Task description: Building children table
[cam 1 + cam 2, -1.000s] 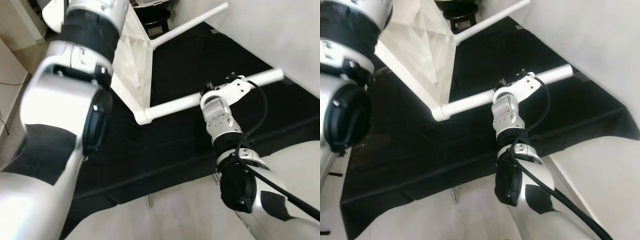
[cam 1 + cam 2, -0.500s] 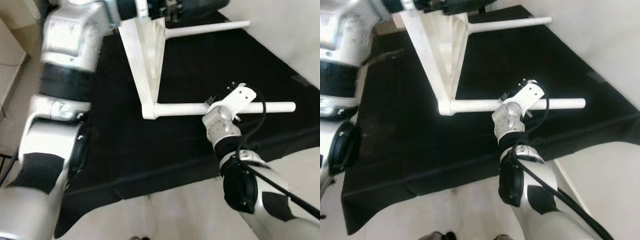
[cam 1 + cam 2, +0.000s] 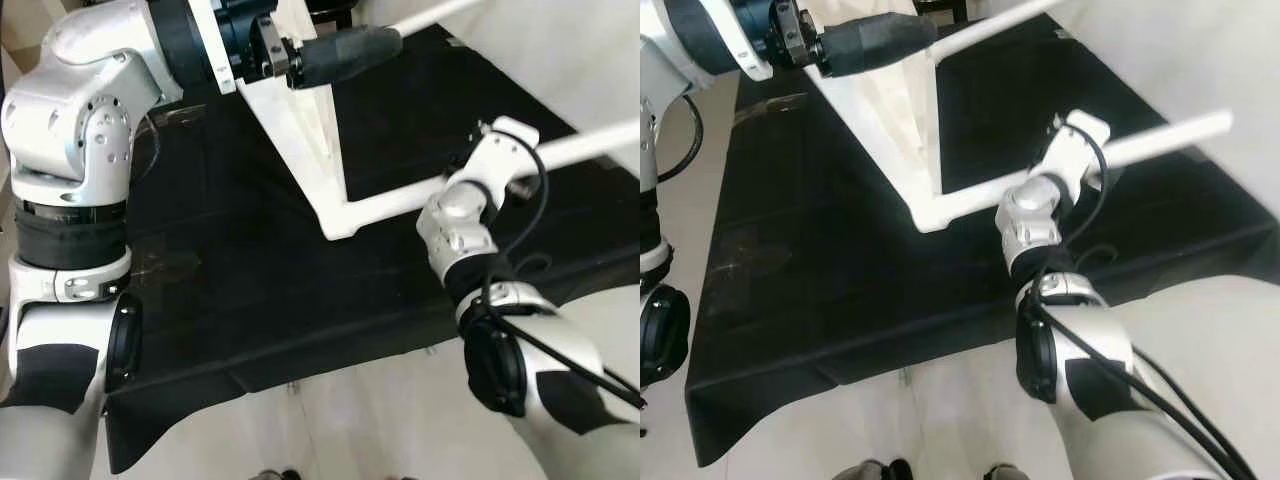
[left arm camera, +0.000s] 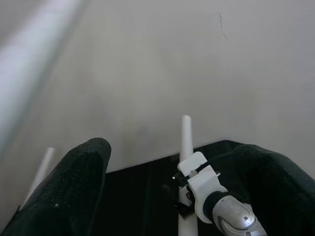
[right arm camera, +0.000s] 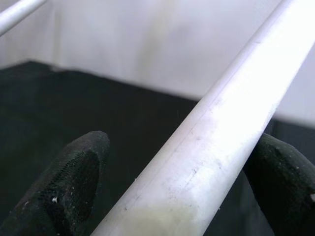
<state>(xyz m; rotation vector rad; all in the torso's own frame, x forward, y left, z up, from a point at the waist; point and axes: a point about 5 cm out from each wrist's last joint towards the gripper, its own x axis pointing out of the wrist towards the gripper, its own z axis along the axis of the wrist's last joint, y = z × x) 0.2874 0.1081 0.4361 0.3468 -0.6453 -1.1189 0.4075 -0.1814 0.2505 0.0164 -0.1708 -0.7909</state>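
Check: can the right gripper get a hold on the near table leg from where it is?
Probably yes. The right gripper already has the near table leg lying between its fingers, nothing else in the gap; whether they grip it firmly can't be told.

The table leg [image 5: 206, 132] looked like smooth white painted stuff with a few scuffs. The tablecloth was matt black fabric, and the right gripper's fingers [image 5: 69, 187] had a rough, textured black skin.
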